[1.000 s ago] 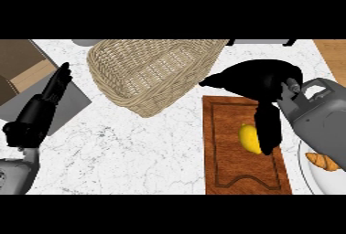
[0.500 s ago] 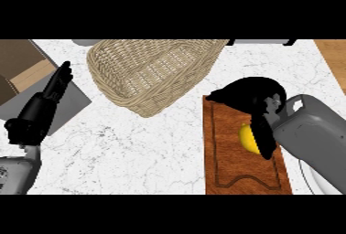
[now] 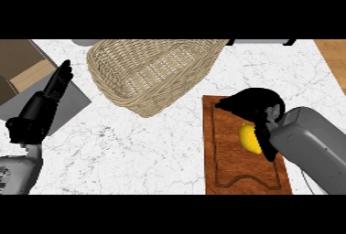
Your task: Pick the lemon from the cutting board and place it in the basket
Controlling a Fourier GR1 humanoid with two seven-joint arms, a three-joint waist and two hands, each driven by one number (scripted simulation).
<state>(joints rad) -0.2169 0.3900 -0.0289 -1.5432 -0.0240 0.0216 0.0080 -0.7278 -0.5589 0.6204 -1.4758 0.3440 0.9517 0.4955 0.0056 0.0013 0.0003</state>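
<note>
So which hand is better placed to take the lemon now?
The right hand: it is already over the cutting board, its fingers curling beside the lemon. The left hand rests open at the far left edge.

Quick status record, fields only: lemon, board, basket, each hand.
lemon: on the cutting board, partly hidden by the right hand
cutting board: on the counter, right of centre
basket: behind and left of the board, nothing visible inside
right hand: over the lemon, fingers curled round its far and right side
left hand: open, resting at the view's left edge, holding nothing
lemon in basket: not yet
</note>
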